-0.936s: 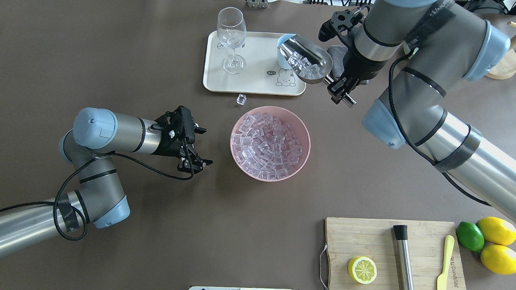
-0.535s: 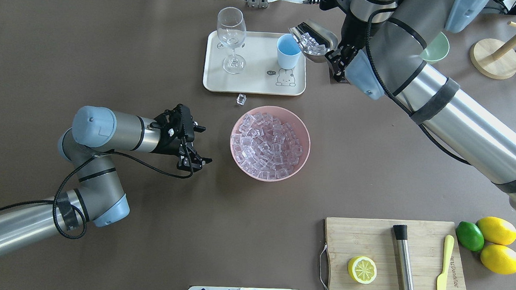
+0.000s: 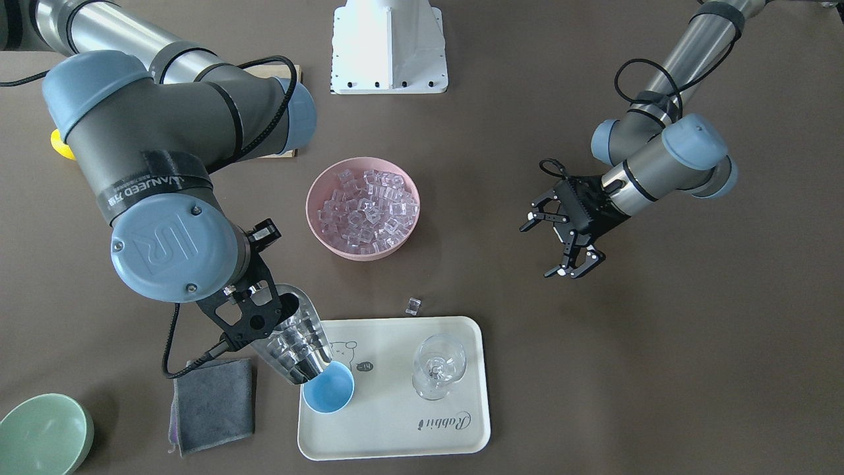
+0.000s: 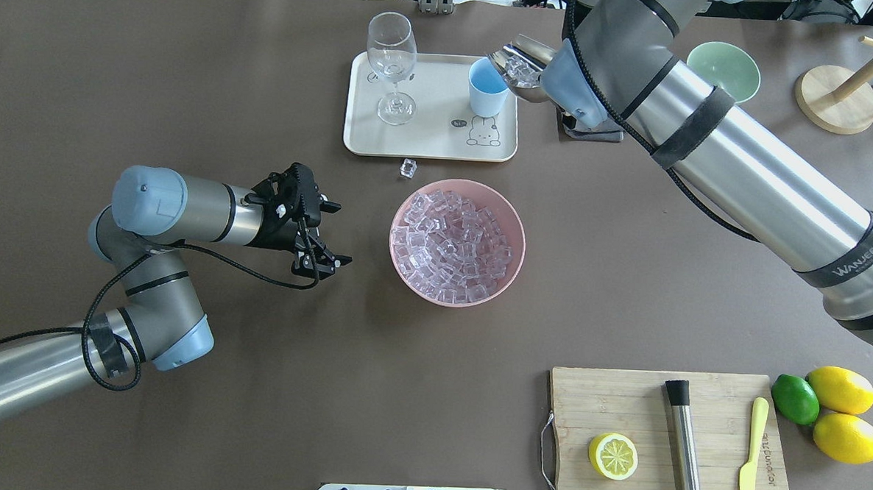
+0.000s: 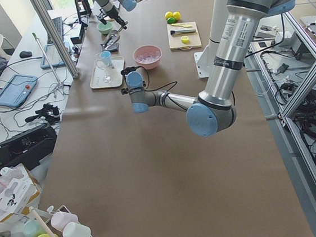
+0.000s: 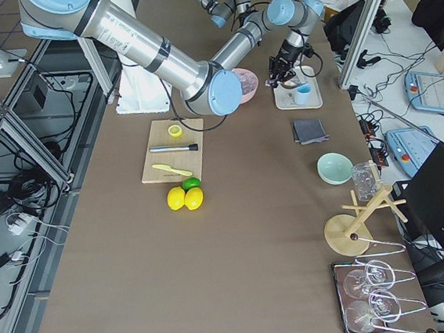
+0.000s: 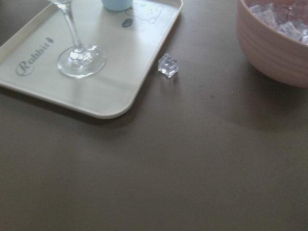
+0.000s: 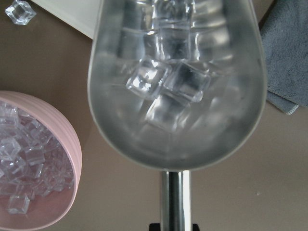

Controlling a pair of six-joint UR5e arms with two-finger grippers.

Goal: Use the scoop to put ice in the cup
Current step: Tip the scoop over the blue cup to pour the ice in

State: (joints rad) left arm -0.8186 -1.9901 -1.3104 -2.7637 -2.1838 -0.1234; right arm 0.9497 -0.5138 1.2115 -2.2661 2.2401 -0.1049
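The light-blue cup (image 3: 330, 392) stands on the cream tray (image 3: 395, 442); it also shows in the overhead view (image 4: 486, 87). My right gripper (image 3: 254, 323) is shut on the handle of the steel scoop (image 3: 297, 349). The scoop is tilted with its lip at the cup's rim. Several clear ice cubes (image 8: 168, 91) lie inside the scoop (image 8: 175, 144). In the overhead view my right arm covers the scoop's handle. A pink bowl (image 4: 455, 297) holds many ice cubes. My left gripper (image 4: 337, 233) is open and empty, left of the bowl.
One loose ice cube (image 4: 408, 169) lies on the table between tray and bowl. A wine glass (image 4: 391, 59) stands on the tray. A grey cloth (image 3: 211, 402) and a green bowl (image 4: 723, 66) lie beside the tray. A cutting board (image 4: 621, 400) with a lemon half, steel rod and knife is front right.
My right arm turned the loaded scoop a little, keeping its lip at the cup's rim. My left gripper moved left and back.
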